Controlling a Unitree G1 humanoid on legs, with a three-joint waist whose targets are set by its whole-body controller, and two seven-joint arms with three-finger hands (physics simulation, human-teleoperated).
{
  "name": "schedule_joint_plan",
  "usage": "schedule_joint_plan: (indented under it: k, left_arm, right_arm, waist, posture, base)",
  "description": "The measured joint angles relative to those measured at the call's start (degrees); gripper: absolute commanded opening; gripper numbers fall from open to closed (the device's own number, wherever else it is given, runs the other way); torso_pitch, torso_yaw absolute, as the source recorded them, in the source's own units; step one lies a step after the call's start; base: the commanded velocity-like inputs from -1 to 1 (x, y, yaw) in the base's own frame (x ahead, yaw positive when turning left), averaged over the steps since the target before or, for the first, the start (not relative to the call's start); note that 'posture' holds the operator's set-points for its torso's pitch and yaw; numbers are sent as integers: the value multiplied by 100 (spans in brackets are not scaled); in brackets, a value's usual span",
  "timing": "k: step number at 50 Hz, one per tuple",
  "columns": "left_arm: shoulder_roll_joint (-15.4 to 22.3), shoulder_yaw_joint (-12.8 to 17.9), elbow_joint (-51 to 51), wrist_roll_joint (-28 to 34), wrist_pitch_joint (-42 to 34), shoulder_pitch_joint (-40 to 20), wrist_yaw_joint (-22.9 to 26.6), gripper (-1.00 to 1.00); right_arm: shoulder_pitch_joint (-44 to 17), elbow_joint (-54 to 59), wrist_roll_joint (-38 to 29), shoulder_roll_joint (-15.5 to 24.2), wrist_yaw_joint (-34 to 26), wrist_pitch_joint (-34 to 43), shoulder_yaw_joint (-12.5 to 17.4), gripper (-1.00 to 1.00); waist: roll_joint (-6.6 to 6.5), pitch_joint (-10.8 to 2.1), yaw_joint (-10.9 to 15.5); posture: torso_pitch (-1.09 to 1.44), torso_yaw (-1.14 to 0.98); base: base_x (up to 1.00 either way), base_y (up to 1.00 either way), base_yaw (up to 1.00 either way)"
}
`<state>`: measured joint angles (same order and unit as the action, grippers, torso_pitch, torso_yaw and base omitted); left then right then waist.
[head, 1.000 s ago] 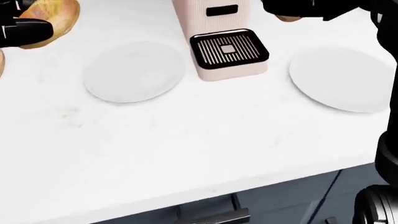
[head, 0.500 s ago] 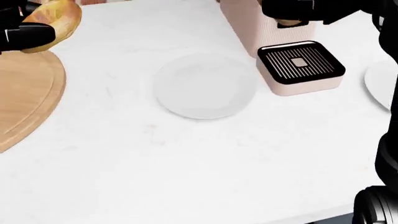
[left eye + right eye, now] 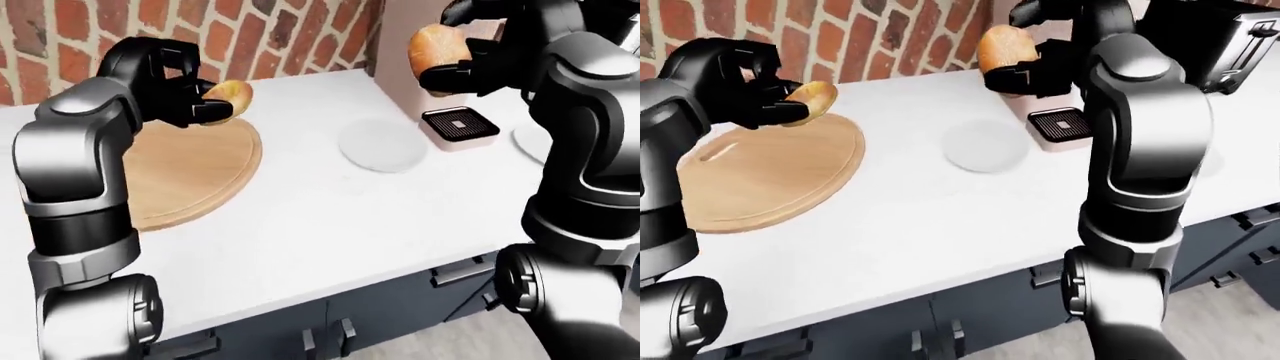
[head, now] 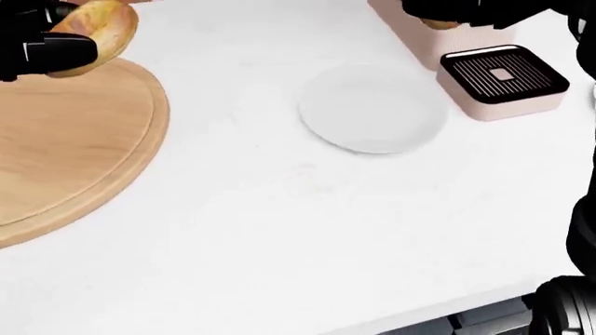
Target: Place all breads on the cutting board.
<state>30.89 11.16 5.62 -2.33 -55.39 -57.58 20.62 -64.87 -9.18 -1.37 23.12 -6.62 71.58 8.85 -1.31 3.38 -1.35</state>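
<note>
Left bread: a golden-brown round bread roll (image 3: 226, 96), held in the air over the upper right edge of the board in the left-eye view, not touching the wood.
Right bread: a second pale golden bread roll (image 3: 1006, 46), raised high above the counter, near the machine and well apart from the board.
Cutting board: a round light wooden cutting board (image 4: 84, 139), lying flat on the counter at the left of the head view; its surface is bare.
Left hand: the black three-finger left hand (image 3: 175, 86) has its fingers closed round the left roll.
Right hand: the black three-finger right hand (image 3: 1035, 56) has its fingers wrapped about the second roll.
Plate: a flat round white plate (image 4: 372, 109), bare, between the board and the machine.
Machine: a pale pink coffee machine with a black grated drip tray (image 4: 503, 73), just right of the plate.
Counter: a white stone counter (image 4: 307, 230) over dark grey-blue cabinet fronts (image 3: 970, 307).
Wall: red brick wall (image 3: 60, 30) along the top of the left-eye view.
Second plate: a white rim (image 3: 527, 144) right of the machine, mostly hidden by the right arm.
</note>
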Motion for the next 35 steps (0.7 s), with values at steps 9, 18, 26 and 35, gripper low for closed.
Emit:
schedule_joint_plan:
  k: [9,18,26,35]
  left_arm:
    - [29,117,-136,68,9,3,-47,-100]
    - [20,135,-263,14,46,81,-26,-100]
    - [18,75,-260,-28,-42,-6,21,-100]
    - [29,164,-259,62,28,65,-18,-100]
  right_arm:
    - [145,-188,104,-45,0,-15,-7,-100]
    - [179,-184,258,-166,218,-64,157,-100]
    - [234,-28,414,-101,490,-79,272,-100]
    - [313,-23,677,-99,585,-172,127,-100]
  waist:
    - [489,182,128]
    - [306,86,228]
    - [-98,-65,175]
    - [113,29,313]
  posture:
    - [0,0]
    - [0,0]
    - [0,0]
    - [0,0]
  base:
    - [0,57,0]
    - [0,0,9]
    - [0,0,62]
    - [0,0,67]
